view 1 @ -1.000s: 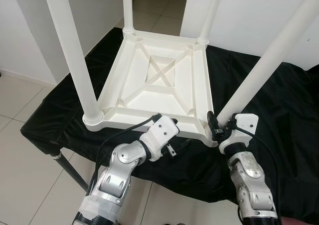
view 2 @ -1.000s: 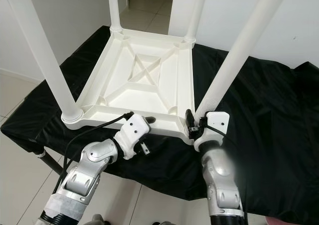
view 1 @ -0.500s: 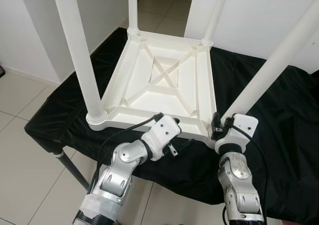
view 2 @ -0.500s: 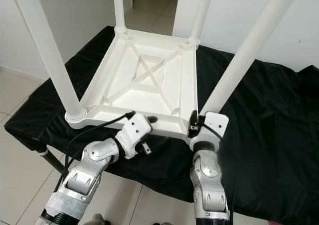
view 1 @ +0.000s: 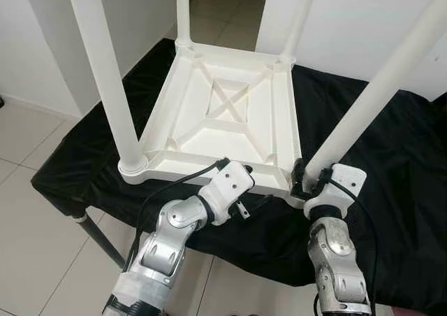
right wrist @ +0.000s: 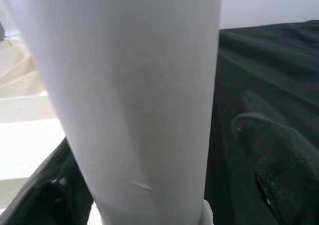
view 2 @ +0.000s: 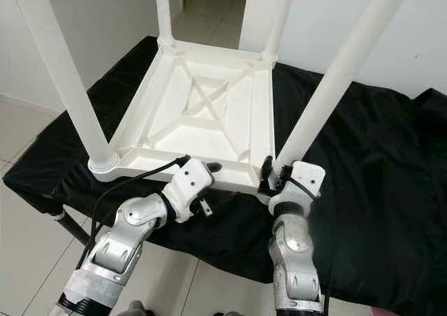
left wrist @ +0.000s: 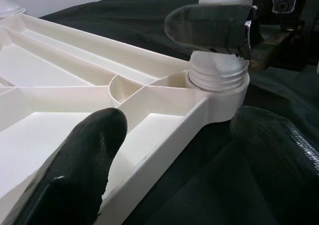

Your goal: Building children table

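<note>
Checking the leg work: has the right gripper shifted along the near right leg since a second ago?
Cannot tell: the right gripper stays at the leg's base by the tabletop corner.

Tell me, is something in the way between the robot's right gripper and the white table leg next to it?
Nothing visible is. The right gripper sits right at the base of the near-right leg, with its fingers on either side of it.
</note>
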You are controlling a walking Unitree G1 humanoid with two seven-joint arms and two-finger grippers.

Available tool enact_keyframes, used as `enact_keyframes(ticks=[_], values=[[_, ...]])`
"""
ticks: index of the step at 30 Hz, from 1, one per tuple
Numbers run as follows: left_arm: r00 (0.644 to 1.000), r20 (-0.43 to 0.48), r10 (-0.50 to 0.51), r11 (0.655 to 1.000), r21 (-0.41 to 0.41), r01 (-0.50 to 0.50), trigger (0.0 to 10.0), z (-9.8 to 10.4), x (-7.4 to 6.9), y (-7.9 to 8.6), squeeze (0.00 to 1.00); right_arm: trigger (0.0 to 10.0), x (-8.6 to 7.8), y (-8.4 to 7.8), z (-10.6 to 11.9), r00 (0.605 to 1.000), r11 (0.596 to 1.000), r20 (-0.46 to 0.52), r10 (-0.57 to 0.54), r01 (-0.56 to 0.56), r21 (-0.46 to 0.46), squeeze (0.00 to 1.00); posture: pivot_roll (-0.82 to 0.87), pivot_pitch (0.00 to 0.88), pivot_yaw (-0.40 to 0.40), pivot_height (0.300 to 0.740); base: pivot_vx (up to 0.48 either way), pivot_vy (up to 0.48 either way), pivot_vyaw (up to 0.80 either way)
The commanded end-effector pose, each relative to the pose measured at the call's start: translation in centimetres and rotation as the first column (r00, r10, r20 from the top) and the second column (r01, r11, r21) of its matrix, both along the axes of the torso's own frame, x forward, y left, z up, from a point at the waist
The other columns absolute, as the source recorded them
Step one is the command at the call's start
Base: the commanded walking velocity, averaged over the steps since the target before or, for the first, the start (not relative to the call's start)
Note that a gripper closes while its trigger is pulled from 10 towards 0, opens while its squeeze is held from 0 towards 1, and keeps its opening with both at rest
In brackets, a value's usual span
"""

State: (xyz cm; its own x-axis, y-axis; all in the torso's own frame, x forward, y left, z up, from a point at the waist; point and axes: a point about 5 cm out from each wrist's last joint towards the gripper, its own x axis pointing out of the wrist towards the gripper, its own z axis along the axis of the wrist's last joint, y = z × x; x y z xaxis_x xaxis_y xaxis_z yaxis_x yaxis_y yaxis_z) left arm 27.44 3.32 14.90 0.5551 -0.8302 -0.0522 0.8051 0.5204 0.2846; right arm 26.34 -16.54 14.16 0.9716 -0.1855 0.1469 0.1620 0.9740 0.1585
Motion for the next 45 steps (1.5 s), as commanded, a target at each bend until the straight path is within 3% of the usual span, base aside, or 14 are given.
enact_keyframes(ticks=[1,13,14,15,21,22,23,24,25,40,41,43,44,45], values=[[0.998,-0.002,0.062,0.998,-0.014,-0.062,10.0,0.0,0.2,-0.1,0.0,10.0,-0.2,-0.7,-0.6,1.0,1.0,-0.005,0.009,-0.009,0.003,1.0,0.04,0.101,-0.066,0.74,0.0,0.0,0.0],[0.998,-0.001,0.057,0.998,-0.013,-0.057,10.0,0.1,0.3,-0.2,0.0,10.0,0.1,-1.4,-0.7,0.98,0.98,0.006,0.199,-0.199,-0.021,1.0,0.03,0.103,-0.053,0.74,0.0,0.0,0.0],[0.998,0.0,0.056,0.998,-0.012,-0.056,10.0,0.1,0.4,-0.2,0.0,10.0,0.3,-1.6,-0.5,0.969,0.968,0.013,0.248,-0.248,-0.045,0.62,0.03,0.102,-0.052,0.74,0.0,0.0,0.0],[0.998,0.002,0.055,0.998,-0.011,-0.055,10.0,0.1,0.4,-0.2,0.0,10.0,0.6,-1.9,-0.2,0.954,0.952,0.016,0.3,-0.298,-0.072,0.0,0.03,0.098,-0.053,0.74,0.0,0.0,0.0],[0.998,0.004,0.055,0.998,-0.01,-0.055,10.0,0.1,0.5,-0.3,0.0,10.0,1.4,-2.7,0.3,0.912,0.903,-0.004,0.41,-0.406,-0.137,0.0,0.03,0.096,-0.054,0.74,0.0,0.0,0.0],[0.998,0.005,0.056,0.998,-0.01,-0.056,10.0,0.1,0.5,-0.3,0.0,9.5,1.5,-2.8,0.2,0.901,0.889,-0.019,0.433,-0.43,-0.159,0.0,0.03,0.095,-0.054,0.74,0.0,0.0,0.0],[0.998,0.006,0.056,0.998,-0.01,-0.056,10.0,0.2,0.6,-0.3,0.0,4.9,1.7,-2.8,0.0,0.89,0.874,-0.035,0.454,-0.453,-0.177,0.0,0.03,0.094,-0.054,0.74,0.0,0.0,0.0],[0.998,0.006,0.056,0.998,-0.01,-0.056,10.0,0.2,0.6,-0.3,0.0,4.9,1.7,-2.8,0.0,0.89,0.874,-0.035,0.454,-0.453,-0.177,0.0,0.03,0.094,-0.054,0.74,0.0,0.0,0.0],[0.998,0.007,0.058,0.998,-0.011,-0.058,10.0,0.2,0.6,-0.4,0.0,0.0,1.8,-2.8,-0.3,0.872,0.852,-0.057,0.486,-0.487,-0.194,0.0,0.04,0.093,-0.058,0.74,0.0,0.0,0.0],[0.998,0.005,0.069,0.998,-0.012,-0.069,10.0,0.1,0.4,-0.2,0.0,0.0,1.5,-2.7,-1.7,0.823,0.802,-0.108,0.558,-0.568,-0.185,0.0,0.04,0.1,-0.062,0.74,0.0,0.0,0.0],[0.998,0.005,0.068,0.998,-0.011,-0.068,10.0,0.1,0.4,-0.2,0.0,2.4,1.5,-2.8,-1.7,0.827,0.807,-0.11,0.552,-0.563,-0.181,0.0,0.04,0.102,-0.061,0.74,0.0,0.0,0.0],[0.998,0.005,0.068,0.998,-0.011,-0.068,10.0,0.1,0.4,-0.2,0.0,2.4,1.5,-2.8,-1.7,0.827,0.807,-0.11,0.552,-0.563,-0.181,0.0,0.04,0.102,-0.061,0.74,0.0,0.0,0.0],[0.998,0.004,0.068,0.998,-0.011,-0.068,10.0,0.1,0.4,-0.2,0.0,10.0,1.4,-2.8,-1.8,0.832,0.813,-0.108,0.544,-0.555,-0.176,0.0,0.04,0.103,-0.058,0.74,0.0,0.0,0.0],[0.998,0.003,0.067,0.998,-0.009,-0.067,10.0,0.1,0.4,-0.2,0.0,10.0,1.4,-2.8,-1.9,0.842,0.825,-0.109,0.529,-0.54,-0.166,0.0,0.04,0.103,-0.056,0.74,0.0,0.0,0.0]])
